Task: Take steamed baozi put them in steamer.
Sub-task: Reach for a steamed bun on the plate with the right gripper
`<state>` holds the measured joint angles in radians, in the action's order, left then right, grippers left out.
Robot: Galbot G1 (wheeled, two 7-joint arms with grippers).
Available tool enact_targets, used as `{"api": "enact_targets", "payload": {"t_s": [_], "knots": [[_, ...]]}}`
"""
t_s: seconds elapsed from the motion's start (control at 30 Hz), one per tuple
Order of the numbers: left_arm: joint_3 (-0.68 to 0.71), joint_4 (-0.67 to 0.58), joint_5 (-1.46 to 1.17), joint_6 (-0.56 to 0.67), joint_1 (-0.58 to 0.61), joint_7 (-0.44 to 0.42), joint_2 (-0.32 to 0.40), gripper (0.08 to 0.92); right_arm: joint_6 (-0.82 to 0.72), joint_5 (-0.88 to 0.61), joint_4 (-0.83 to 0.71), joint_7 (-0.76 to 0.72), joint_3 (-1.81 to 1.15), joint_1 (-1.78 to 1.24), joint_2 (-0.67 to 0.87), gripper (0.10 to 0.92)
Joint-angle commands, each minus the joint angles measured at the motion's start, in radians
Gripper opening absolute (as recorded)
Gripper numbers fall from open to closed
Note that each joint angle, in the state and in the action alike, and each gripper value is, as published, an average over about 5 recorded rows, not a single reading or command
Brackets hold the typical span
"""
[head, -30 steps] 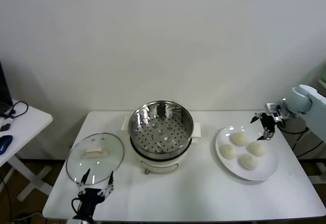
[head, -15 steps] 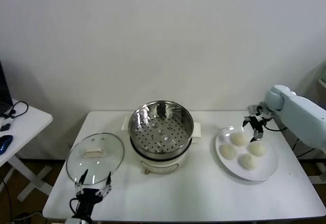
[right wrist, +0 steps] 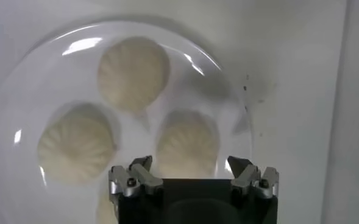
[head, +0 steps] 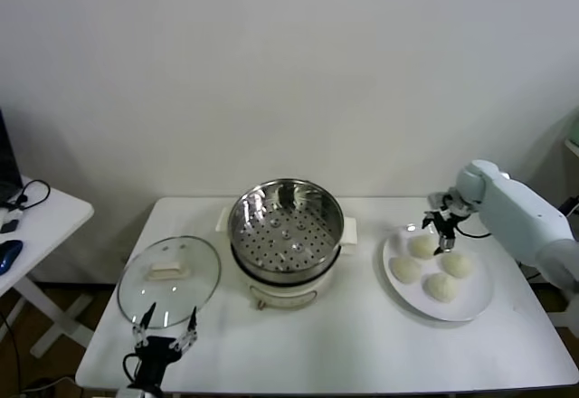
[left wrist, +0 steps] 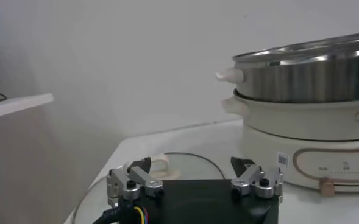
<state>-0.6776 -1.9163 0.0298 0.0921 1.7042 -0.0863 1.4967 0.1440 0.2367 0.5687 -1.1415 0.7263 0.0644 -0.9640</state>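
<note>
Right end effector (right wrist: 189, 173) spread wide above white plate (right wrist: 228, 97), steamed baozi (right wrist: 187, 143) directly beneath

In the right wrist view, a fourth small cream-white domed dough bun (right wrist: 106, 210) shows only as a sliver beside the black right gripper (right wrist: 190, 173), whose body covers the rest and also hides the near edge of another bun (right wrist: 187, 145). The flat white round plate (right wrist: 21, 109) is cut off by the picture's edge. In the left wrist view, the shiny round steel steamer pot (left wrist: 307, 76) runs past the edge, and the left gripper (left wrist: 191, 176) hides part of the round glass lid (left wrist: 185, 159).
</note>
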Motion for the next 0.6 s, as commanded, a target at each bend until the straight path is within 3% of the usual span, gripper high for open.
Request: {"api": "enact_targets", "payload": {"t_s": [0.03,0.27,0.47,0.6], "knots": [[-0.001,0.000,0.001,0.000,0.001,0.000,-0.001,0.823,0.010,0.032,-0.043,0.011,-0.048,-0.024,-0.027,0.823],[0.000,0.001,0.002,0.001,0.000,0.001,0.000,0.823,0.015,0.046,-0.055,0.022,-0.054,-0.027,-0.044,0.810],[-0.001,-0.001,0.002,0.001,0.000,0.001,0.000,0.823,0.017,0.056,-0.050,0.018,-0.051,-0.025,-0.045,0.705],[-0.001,0.001,0.002,0.001,-0.001,0.001,0.000,0.823,0.016,0.055,-0.044,0.014,-0.048,-0.025,-0.047,0.683]]}}
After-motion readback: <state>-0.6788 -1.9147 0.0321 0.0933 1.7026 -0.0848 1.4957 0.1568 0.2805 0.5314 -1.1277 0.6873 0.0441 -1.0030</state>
